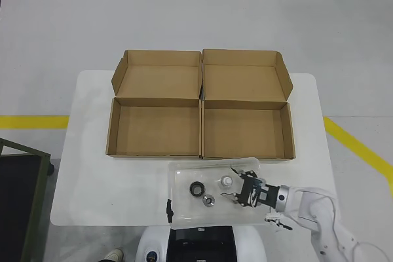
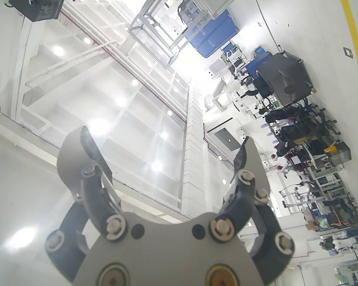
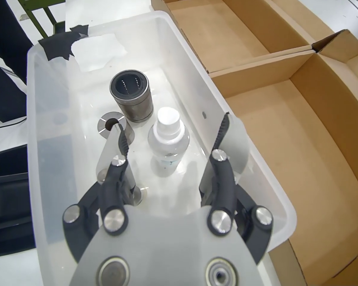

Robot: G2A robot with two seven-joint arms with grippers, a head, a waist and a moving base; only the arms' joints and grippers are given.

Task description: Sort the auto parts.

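A white desk (image 1: 92,164) with rounded corners stands on a pale grey floor (image 1: 39,52) crossed by yellow tape (image 1: 26,122). At the desk's near edge lies a clear, thin-walled plastic tub (image 3: 113,20), oblong with soft corners, one corner patched with torn black tape (image 3: 59,46). The right pincer (image 3: 173,123) hangs over the tub's near end. Its flat grey metal fingers (image 3: 109,153), edged with ribbed black pads, are spread wide and grip nothing. Just ahead of them, in line with the gap, stands a small clear bottle (image 3: 167,147) with rounded shoulders and a white cylindrical cap, untouched by either finger. Beside it sits a short silver metal collar (image 3: 112,123) with a round bore and a narrow slot cut in its rim; its lower part is hidden behind a finger. Beyond the collar stands a dark steel sleeve (image 3: 131,96), upright, smooth-walled, with a black ring around its open mouth and faint rows of balls down the bore. Past the tub, two shallow brown cardboard boxes sit side by side and touching, the left box (image 1: 154,130) and the right box (image 1: 245,132), each with matte walls and its lid folded back flat behind it. The left pincer (image 2: 165,141) points up at a white ceiling of beams and round lamps, its fingers likewise opened wide.
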